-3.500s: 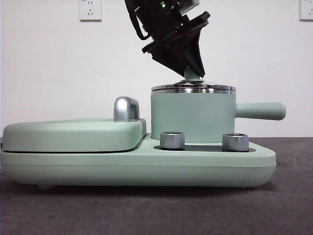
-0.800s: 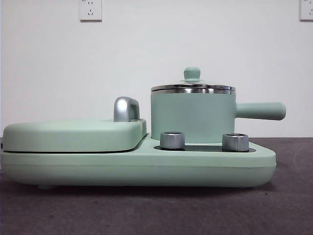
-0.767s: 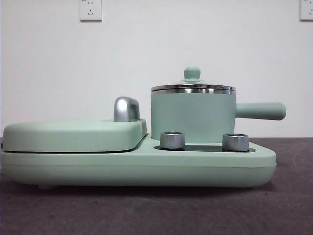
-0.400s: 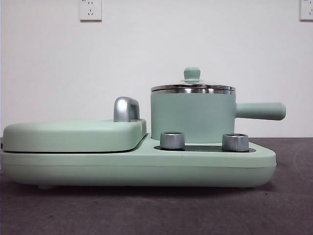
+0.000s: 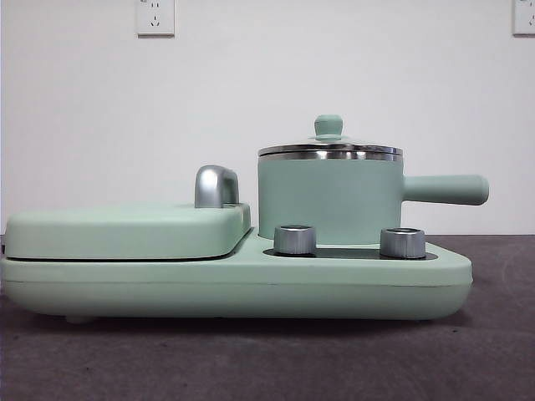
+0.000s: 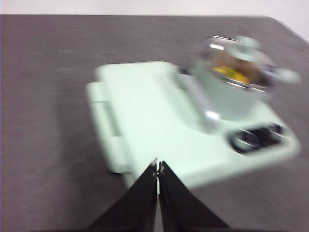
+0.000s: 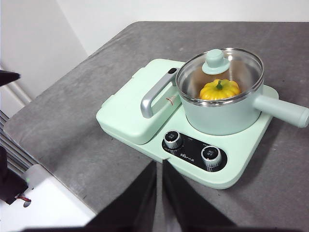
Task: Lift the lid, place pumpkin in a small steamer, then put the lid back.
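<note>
Front view: the small steamer (image 5: 328,199) stands on the right side of a mint-green cooker base (image 5: 234,284), behind 2 steel dials (image 5: 295,239). The lid (image 5: 329,148) sits level on the pot's steel rim, its green knob upright. A wide flat cover (image 5: 125,230) with a chrome handle (image 5: 216,185) lies closed on the left part of the base. No arm shows here, and the pot's wall hides what is inside.

Left wrist view: this picture is blurred. The left gripper (image 6: 157,168) has its 2 black jaws pressed together with nothing between them, well apart from the cooker. A patch of yellow shows through the glass lid.

Right wrist view: the right gripper (image 7: 159,166) also has its jaws nearly touching and empty, held well back from the cooker. Through the lid the pumpkin (image 7: 219,89) is clear, sitting inside the steamer with its green stem up.

Judged from this, all 3 steps look done: the pumpkin is in, the lid is back on, and nothing seems left except for both arms to rest.
</note>
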Robot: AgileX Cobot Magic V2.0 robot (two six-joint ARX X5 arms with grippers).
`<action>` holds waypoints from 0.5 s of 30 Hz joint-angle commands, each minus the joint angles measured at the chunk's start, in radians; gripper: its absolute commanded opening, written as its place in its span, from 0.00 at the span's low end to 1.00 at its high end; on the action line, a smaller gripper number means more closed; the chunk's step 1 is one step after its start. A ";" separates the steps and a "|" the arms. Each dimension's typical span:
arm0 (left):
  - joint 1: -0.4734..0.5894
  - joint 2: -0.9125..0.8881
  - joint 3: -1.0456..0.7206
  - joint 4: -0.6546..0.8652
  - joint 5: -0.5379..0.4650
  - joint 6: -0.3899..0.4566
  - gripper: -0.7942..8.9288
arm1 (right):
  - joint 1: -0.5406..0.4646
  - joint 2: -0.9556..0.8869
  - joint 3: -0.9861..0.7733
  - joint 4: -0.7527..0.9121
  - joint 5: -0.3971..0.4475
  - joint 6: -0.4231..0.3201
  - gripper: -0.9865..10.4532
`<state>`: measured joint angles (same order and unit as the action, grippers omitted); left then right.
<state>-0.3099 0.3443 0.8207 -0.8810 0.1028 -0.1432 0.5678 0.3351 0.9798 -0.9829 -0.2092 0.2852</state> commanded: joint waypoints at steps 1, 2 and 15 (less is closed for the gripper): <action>0.078 -0.050 -0.109 0.172 -0.002 0.099 0.09 | 0.006 0.000 0.011 0.011 0.000 0.002 0.10; 0.102 -0.075 -0.169 0.252 -0.002 0.144 0.09 | 0.006 0.000 0.011 0.011 0.000 0.002 0.10; 0.258 -0.325 -0.740 0.695 -0.002 0.085 0.09 | 0.006 0.000 0.011 0.011 0.000 0.002 0.10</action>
<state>-0.0528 0.0231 0.0780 -0.2070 0.1013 -0.0433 0.5678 0.3351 0.9798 -0.9829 -0.2096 0.2852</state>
